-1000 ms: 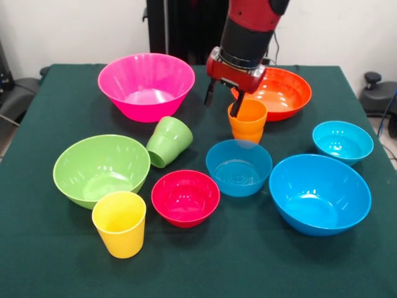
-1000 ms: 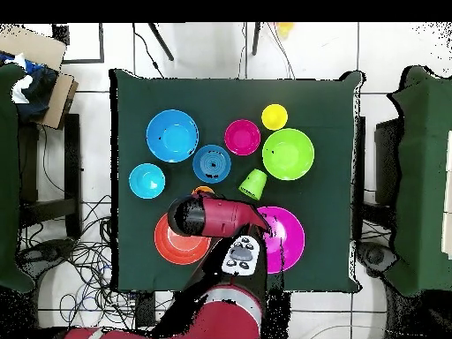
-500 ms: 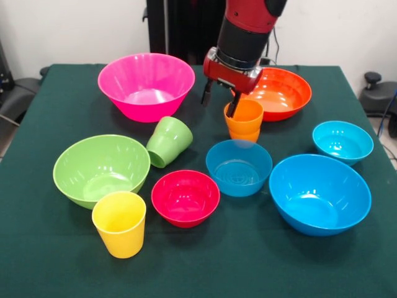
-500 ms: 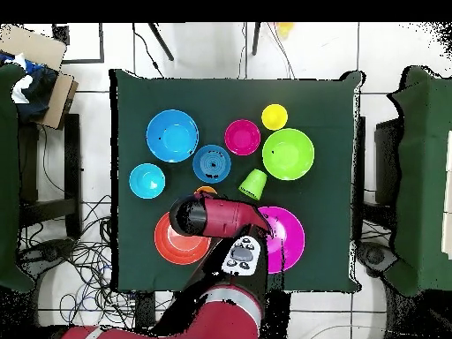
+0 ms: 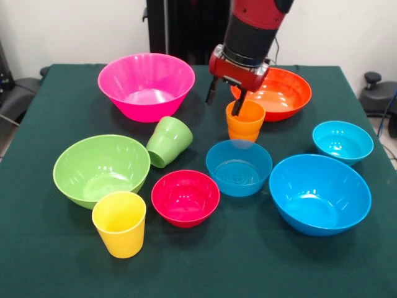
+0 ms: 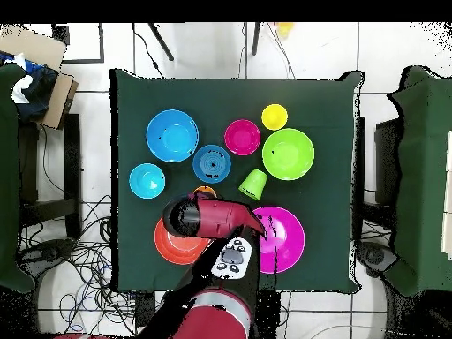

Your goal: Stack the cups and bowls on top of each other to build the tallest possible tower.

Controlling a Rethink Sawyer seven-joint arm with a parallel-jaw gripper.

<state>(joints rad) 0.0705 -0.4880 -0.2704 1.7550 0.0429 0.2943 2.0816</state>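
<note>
Orange plastic is what the pincer (image 5: pixel 227 102) is open around: one finger reaches inside the orange cup (image 5: pixel 245 121) and the other stands outside its wall, so it straddles the cup's rim without gripping it yet, and the cup seems to stand on the green bench (image 5: pixel 56 261). Taking that cup as the landmark, the orange bowl (image 5: pixel 282 93) lies just behind it, the mid-sized blue bowl (image 5: pixel 239 166) just in front, the tilted green cup (image 5: pixel 169 141) to its left beside the pink bowl (image 5: pixel 146 85), and the small cyan bowl (image 5: pixel 342 141) to its right. Further forward of it sit the red bowl (image 5: pixel 185 197), the large blue bowl (image 5: pixel 319 194), the light green bowl (image 5: pixel 101 169) and the upright yellow cup (image 5: pixel 120 223). These pieces look light, stiff and glossy, so likely slippery; a pinch across the thin rim wall seems the surest hold, while the wide bowls would probably need gripping at the lip. Nothing is stacked yet.
</note>
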